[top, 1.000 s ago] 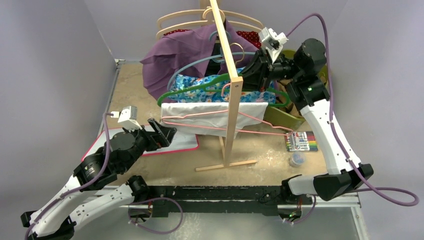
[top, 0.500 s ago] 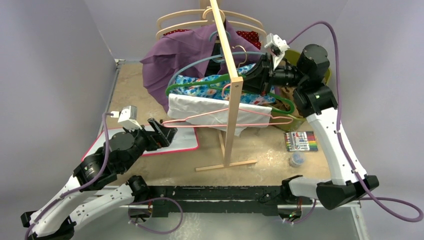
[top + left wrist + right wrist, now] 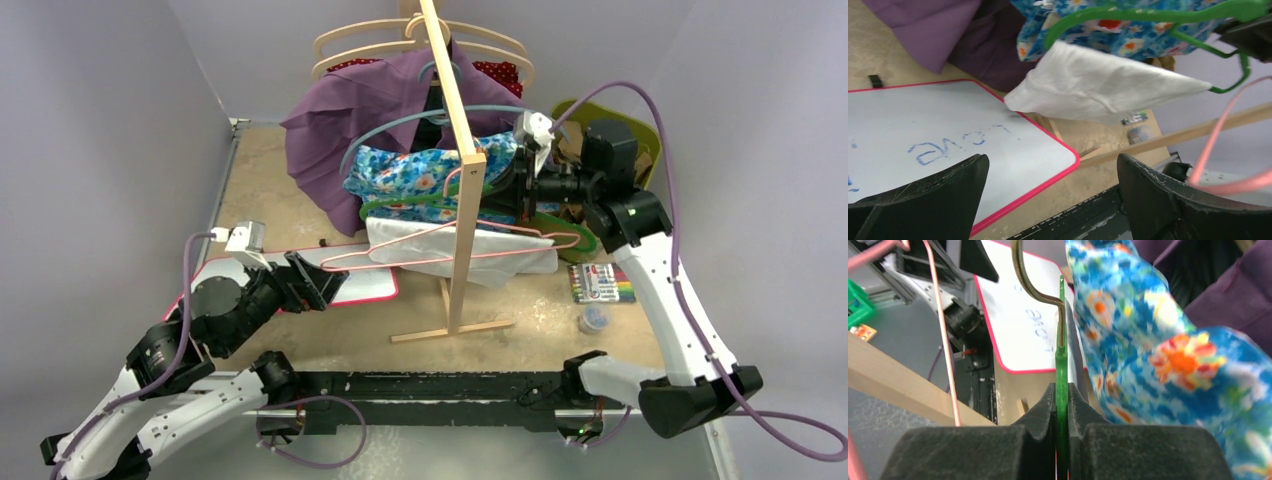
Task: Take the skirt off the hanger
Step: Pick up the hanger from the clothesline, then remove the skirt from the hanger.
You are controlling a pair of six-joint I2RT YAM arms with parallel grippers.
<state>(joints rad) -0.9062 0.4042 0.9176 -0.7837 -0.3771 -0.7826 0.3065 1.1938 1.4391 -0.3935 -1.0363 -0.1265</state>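
The tall pale wooden clothes rack (image 3: 462, 180) is the largest worry. The green plastic hanger (image 3: 420, 203) is held in the air near its upright post, and a hard sideways knock would likely rock or tip the frame. The draped purple garment (image 3: 345, 110) hangs just behind and could be dragged along.

The blue floral skirt (image 3: 420, 172) hangs behind the green hanger at the middle of the rack, beside the post. If only the hanger is pulled, the skirt may snag. The white cloth (image 3: 470, 255) hangs on the green hanger, and the empty thin pink wire hanger (image 3: 400, 243) overlaps it, so the two hangers could tangle and the cloth could drop.

The right gripper (image 3: 1062, 390) is clamped on the green hanger's thin edge, with the jaws closed hard against both faces. That narrow hold may let the hanger twist or slip.

The left gripper (image 3: 1050, 160) is spread wide and holds nothing. It hovers above the pink-edged whiteboard (image 3: 923, 135), below the white cloth.
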